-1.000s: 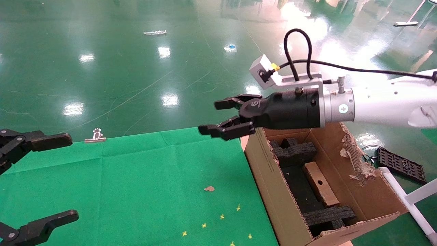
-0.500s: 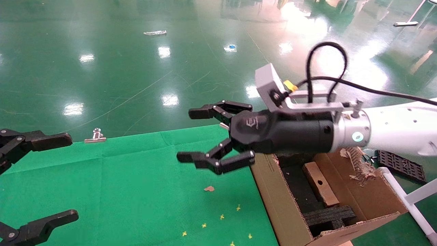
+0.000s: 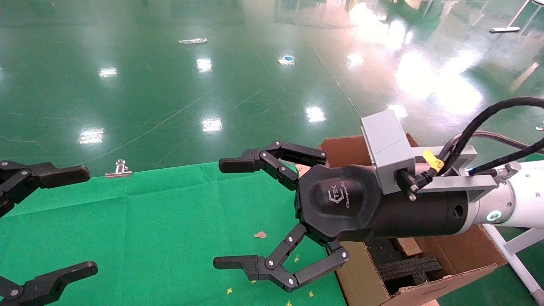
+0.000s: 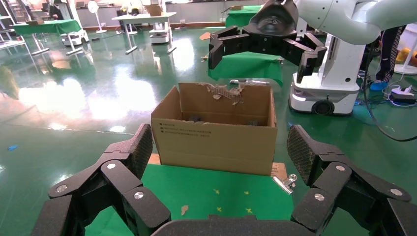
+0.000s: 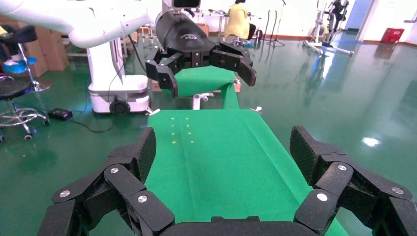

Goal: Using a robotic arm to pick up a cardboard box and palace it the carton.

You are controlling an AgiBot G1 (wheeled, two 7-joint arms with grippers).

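Note:
My right gripper [image 3: 227, 212] on the white arm [image 3: 525, 202] is open and empty. It hangs over the right part of the green cloth, just left of the carton [image 3: 361, 276]. The arm's black wrist hides most of the carton's inside; black foam [image 3: 410, 267] shows. A small brown end of the cardboard box [image 3: 410, 245] shows inside the carton under the wrist. In the left wrist view the carton [image 4: 216, 137] stands at the table's end with the right gripper [image 4: 263, 42] above it; the box is hidden there. My left gripper [image 3: 91, 219] is open and empty at the left edge.
The green cloth [image 3: 170, 221] covers the table. A metal clip [image 3: 119, 168] sits on its far edge. A brown scrap [image 3: 260, 234] and small yellow marks [image 3: 276, 270] lie near the carton. A white frame [image 3: 516, 255] stands to the carton's right.
My right arm has swung from above the carton's far side up and toward me, over the cloth, its fingers still spread wide. The left gripper has not moved.

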